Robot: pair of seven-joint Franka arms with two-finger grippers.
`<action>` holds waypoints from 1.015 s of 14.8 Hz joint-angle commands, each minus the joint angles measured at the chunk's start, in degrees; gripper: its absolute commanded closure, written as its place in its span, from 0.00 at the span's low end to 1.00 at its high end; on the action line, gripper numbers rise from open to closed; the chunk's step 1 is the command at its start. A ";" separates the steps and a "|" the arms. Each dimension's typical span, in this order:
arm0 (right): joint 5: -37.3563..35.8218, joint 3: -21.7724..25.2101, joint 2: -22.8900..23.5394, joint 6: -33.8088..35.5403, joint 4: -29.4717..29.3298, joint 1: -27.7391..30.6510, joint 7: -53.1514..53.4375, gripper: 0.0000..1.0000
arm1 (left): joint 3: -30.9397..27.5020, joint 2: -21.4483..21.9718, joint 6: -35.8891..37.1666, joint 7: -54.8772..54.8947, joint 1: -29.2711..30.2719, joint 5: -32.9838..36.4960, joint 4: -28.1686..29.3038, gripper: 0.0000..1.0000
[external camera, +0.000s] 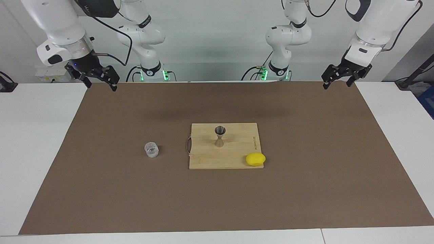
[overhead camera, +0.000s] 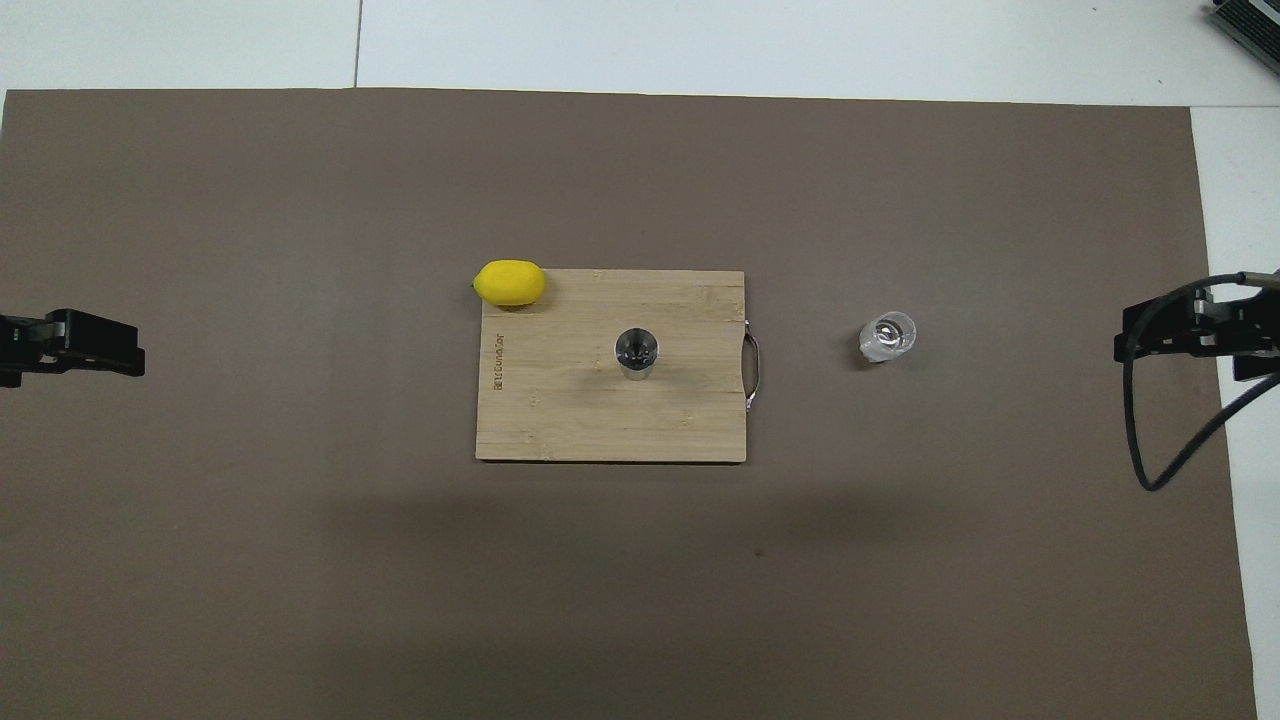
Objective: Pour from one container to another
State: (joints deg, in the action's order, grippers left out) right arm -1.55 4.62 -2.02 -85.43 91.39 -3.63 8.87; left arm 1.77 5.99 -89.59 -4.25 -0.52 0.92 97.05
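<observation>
**A:** What lies closest to the camera in the facing view?

**B:** A brown mat [external camera: 101, 189] fills the lower frame, spread over a white table [external camera: 30, 142]. The first object up from the bottom edge is a yellow lemon [external camera: 255, 159], just right of centre, resting on the corner of a wooden cutting board [external camera: 234, 154].

**A:** And the things to pour with?

**B:** A small steel jigger [external camera: 220, 136] stands upright at the middle of the board (hourglass shape, open mouth up). The clear glass cup [external camera: 151, 149] sits upright on the mat, left of centre in the frame, apart from the board and beside its metal handle [external camera: 187, 145]. In the overhead view the layout is mirrored: cup at centre right, lemon at the board's upper left corner.

**A:** Where are the arms?

**B:** Both wait, raised at the mat's two opposite side edges. The right gripper [external camera: 99, 80] hangs at the upper left of the facing frame, over the middle of the mat's side edge. The left gripper [external camera: 337, 80] hangs at the upper right, over the middle of the opposite side edge. Both have their fingers spread apart, holding nothing, well away from cup and jigger.

**A:** Does the overhead view show them?

**B:** Only the tips, at the mid-left and mid-right edges of the frame.
</observation>
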 commanded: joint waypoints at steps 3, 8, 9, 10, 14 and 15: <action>-0.83 0.13 -0.71 0.18 0.90 -0.15 -1.49 0.00 | -0.10 0.43 -0.32 -0.41 0.00 0.93 -0.20 0.00; -0.12 -0.05 -0.80 -0.17 0.99 0.03 -1.31 0.00 | -0.10 0.43 -0.41 -0.41 0.00 0.93 -0.20 0.00; -0.12 -0.05 -0.80 -0.17 0.99 -0.06 -1.40 0.00 | -0.10 0.43 -0.41 -0.41 0.00 0.93 -0.20 0.00; -0.12 -0.05 -0.80 -0.26 0.90 -0.06 -1.49 0.00 | -0.10 0.43 -0.41 -0.41 0.00 0.93 -0.20 0.00; -0.83 0.30 -0.88 0.88 -1.56 -0.06 -2.28 0.00 | -0.19 0.43 -0.41 -0.41 0.00 0.93 -0.20 0.00; -0.83 0.39 -1.06 0.80 -1.21 0.02 -2.97 0.00 | -0.19 0.51 -0.41 -0.41 0.00 0.93 -0.20 0.00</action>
State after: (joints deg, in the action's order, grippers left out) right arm -1.59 4.63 -2.39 -85.43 90.40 -3.66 8.24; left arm 1.70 5.99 -89.66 -4.25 -0.50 0.92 97.05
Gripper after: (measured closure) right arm 0.000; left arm 0.000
